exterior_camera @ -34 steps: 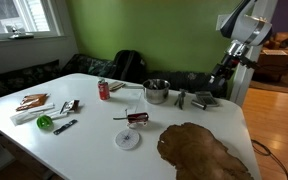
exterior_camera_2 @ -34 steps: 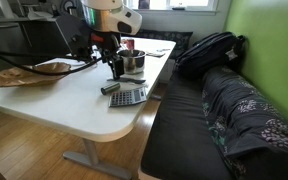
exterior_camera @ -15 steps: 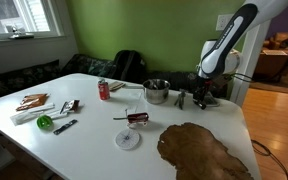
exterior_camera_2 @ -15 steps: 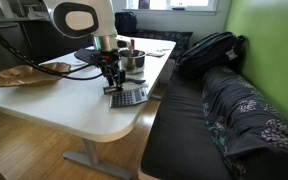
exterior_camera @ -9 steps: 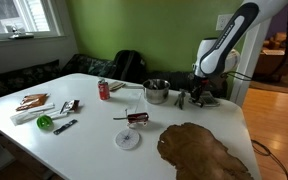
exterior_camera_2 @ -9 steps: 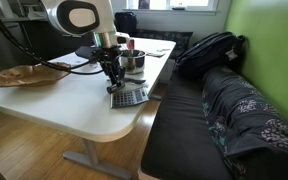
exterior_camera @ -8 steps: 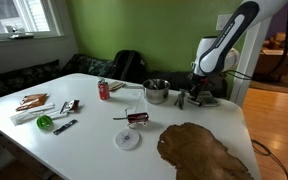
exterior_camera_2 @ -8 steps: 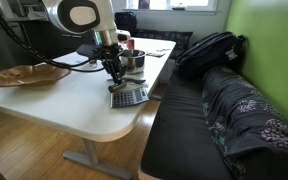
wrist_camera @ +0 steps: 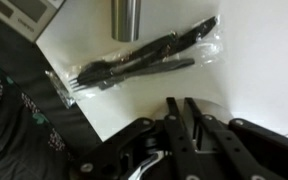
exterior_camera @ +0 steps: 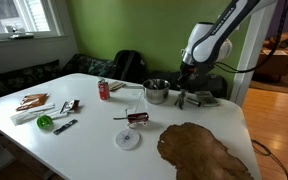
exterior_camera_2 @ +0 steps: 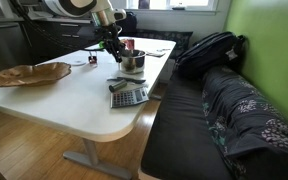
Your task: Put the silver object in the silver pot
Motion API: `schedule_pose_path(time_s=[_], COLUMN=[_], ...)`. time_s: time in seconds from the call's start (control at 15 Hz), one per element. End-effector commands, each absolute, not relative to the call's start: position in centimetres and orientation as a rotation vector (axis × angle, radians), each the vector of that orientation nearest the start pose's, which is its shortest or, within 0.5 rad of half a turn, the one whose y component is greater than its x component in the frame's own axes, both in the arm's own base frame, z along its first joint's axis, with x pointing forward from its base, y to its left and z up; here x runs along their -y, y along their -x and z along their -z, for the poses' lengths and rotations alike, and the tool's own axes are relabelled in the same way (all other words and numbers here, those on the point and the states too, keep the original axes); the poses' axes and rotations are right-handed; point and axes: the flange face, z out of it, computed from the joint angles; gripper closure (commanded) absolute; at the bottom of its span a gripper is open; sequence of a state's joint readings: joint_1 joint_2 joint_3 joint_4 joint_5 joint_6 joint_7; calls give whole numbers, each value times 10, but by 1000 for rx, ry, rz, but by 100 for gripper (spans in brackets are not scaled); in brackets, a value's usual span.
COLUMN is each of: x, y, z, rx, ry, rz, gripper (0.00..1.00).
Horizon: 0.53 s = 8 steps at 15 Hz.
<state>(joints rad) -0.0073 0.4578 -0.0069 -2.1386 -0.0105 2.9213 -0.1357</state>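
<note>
In an exterior view the gripper (exterior_camera: 184,72) has lifted clear of the white table (exterior_camera: 94,140), near the round shiny steel pot (exterior_camera: 156,91); in the wrist view its fingers are together on nothing; the short silver cylinder (wrist_camera: 131,18) lies on the table beside a clear bag of black cutlery (wrist_camera: 144,60); the grasp probably missed.

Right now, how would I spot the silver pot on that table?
Find the white table in front of the green wall. Near its far edge stands the silver pot, right of the red can in an exterior view: round shiny steel, straight-sided, wider than the can.
</note>
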Motion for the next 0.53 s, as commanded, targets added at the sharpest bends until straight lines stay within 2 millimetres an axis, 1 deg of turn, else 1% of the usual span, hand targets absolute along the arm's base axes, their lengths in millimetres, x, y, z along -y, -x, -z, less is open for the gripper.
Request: schedule_pose_path(time_s=[0.0, 0.07, 0.2, 0.27, 0.47], x=[45, 57, 71, 75, 81], y=[-579, -573, -565, -565, -562], z=[-201, -200, -188, -179, -162], rx=[-72, -154, -170, -168, -156], ry=[3144, 3146, 3134, 3117, 3080], rz=[371, 370, 332, 317, 274], gripper=[53, 45, 31, 22, 1])
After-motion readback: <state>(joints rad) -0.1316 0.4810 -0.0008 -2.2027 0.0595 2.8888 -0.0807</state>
